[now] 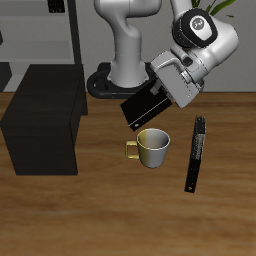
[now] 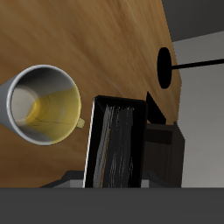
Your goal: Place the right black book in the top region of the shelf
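hanging above the table (image 1: 100, 215), tilted, the right black book (image 1: 146, 106) is held aloft by the gripper (image 1: 163, 92), whose fingers are closed on it (pale page edges are seen in the wrist view (image 2: 114, 144)). just below it, near the table's middle, a yellow-lined mug (image 1: 153, 147) is stood. the shelf (image 1: 45, 120) is set well apart, by the table's side edge; a thin black book (image 1: 195, 153) is stood upright beside the mug.

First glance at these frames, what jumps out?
The end effector holds the right black book tilted in the air, just above the yellow mug standing mid-table. Beside them, the shelf sits as a big black box with a bare top. A thin black book stands upright on the mug's other side.
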### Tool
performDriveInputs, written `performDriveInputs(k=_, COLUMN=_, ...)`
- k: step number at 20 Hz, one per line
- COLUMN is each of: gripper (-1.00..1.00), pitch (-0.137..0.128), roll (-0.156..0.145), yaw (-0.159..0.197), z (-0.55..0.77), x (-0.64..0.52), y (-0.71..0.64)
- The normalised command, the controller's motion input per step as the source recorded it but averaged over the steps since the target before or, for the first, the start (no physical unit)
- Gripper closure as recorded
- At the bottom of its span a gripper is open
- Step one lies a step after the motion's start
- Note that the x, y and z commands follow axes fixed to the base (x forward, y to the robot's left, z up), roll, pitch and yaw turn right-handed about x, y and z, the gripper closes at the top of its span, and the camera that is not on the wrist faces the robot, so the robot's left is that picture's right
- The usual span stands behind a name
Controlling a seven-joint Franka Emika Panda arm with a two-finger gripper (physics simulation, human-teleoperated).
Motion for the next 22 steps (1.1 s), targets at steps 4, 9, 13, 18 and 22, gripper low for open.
performDriveInputs(k=4, gripper=1.0, pitch=0.017, roll=-0.029, yaw=0.003, z=-0.16, x=0.0, y=-0.17)
performDriveInputs(k=9, gripper=1.0, pitch=0.039, roll=-0.002, yaw=-0.002, z=-0.14, x=0.01, y=-0.06)
performDriveInputs(k=13, gripper=1.0, pitch=0.019, roll=-0.014, yaw=0.003, z=-0.11, x=-0.01, y=-0.1)
performDriveInputs(k=18, gripper=1.0, pitch=0.013, roll=-0.039, yaw=-0.005, z=-0.06, x=-0.02, y=-0.2)
performDriveInputs(k=22, gripper=1.0, pitch=0.039, roll=-0.036, yaw=-0.017, z=-0.05, x=0.01, y=-0.31)
